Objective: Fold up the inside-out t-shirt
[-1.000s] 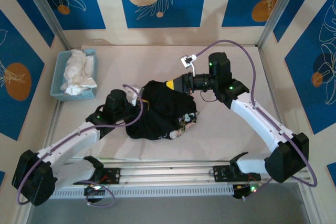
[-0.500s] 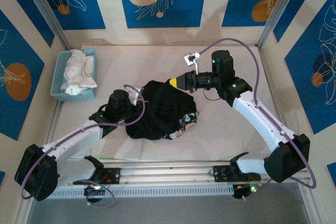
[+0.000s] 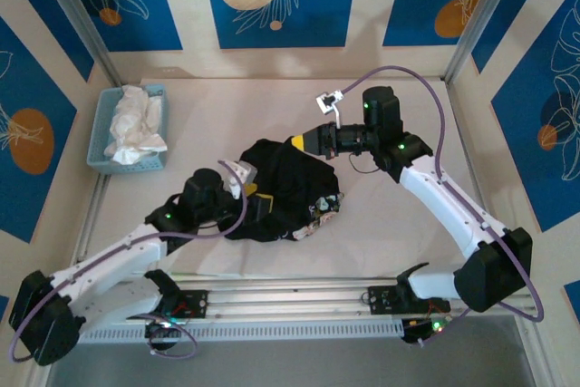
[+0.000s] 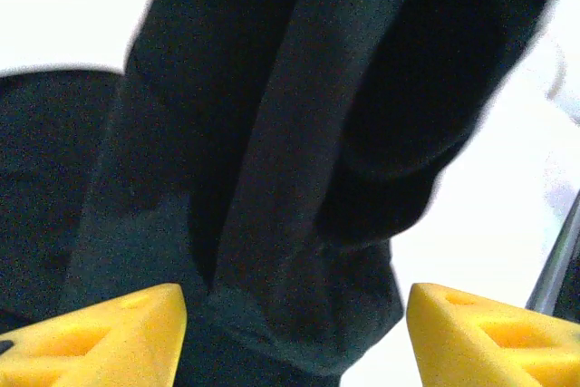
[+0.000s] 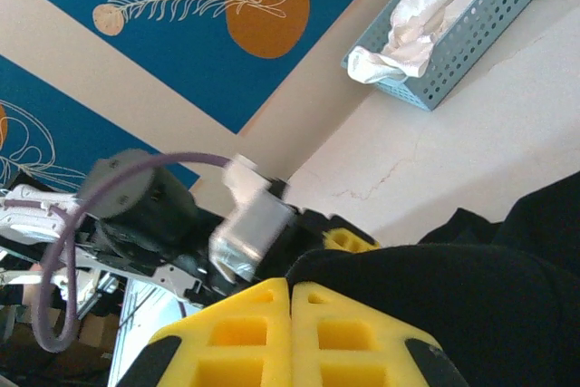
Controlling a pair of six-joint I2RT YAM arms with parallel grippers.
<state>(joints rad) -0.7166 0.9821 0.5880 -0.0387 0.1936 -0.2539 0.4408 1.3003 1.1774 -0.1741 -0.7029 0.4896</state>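
Our right gripper (image 5: 290,295) has its yellow fingers pressed together at the bottom of the wrist view, with black cloth lying against their tips. We judge it is pinching the upper edge of the inside-out t-shirt (image 3: 290,183). Our left gripper (image 4: 290,319) is spread wide, one yellow finger in each lower corner of its view. A thick fold of the shirt hangs between them, and nothing is gripped.

The shirt hangs crumpled from our right gripper at the centre of the top view, between the two arms. We judge the folding has not begun. This is the untangling step, with one corner held and the other hand seeking a hold. The next move calls for the left fingers to close on a single edge or hem rather than the bunched fold. The two arms would then draw apart to spread the cloth flat.

We can read no writing. A small pale patterned patch shows at the shirt's lower right edge, too small to make out. The blue basket (image 3: 98,153) at upper left holds white cloth (image 3: 134,124) and carries no label.
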